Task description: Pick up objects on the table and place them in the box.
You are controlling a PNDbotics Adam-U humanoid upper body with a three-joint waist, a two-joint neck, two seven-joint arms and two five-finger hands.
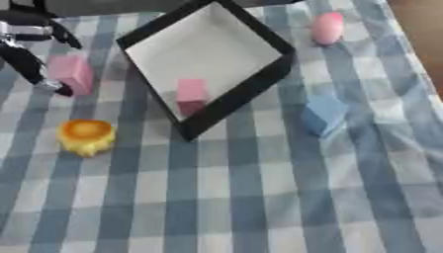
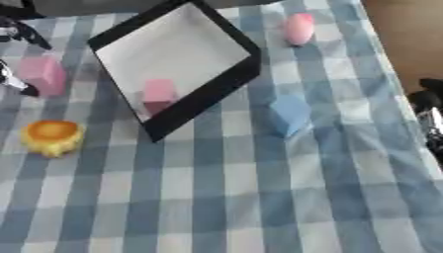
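The left hand (image 1: 34,59) reaches beside the pink block (image 1: 72,73), fingers released; next, grasping it and carrying it right to the black-rimmed box (image 1: 246,91).

The scene is being viewed from the robot's head, by two eyes of one stereo camera that are being aimed steeply down at the checked tabletop (image 1: 259,207) from fairly near. Nearly the same area is being shared by both views: the black-rimmed box (image 1: 251,89) and the things around it. In the right eye view everything is being shown shifted leftward, so more of the brown floor (image 2: 407,34) past the tabletop's right edge is being taken in.
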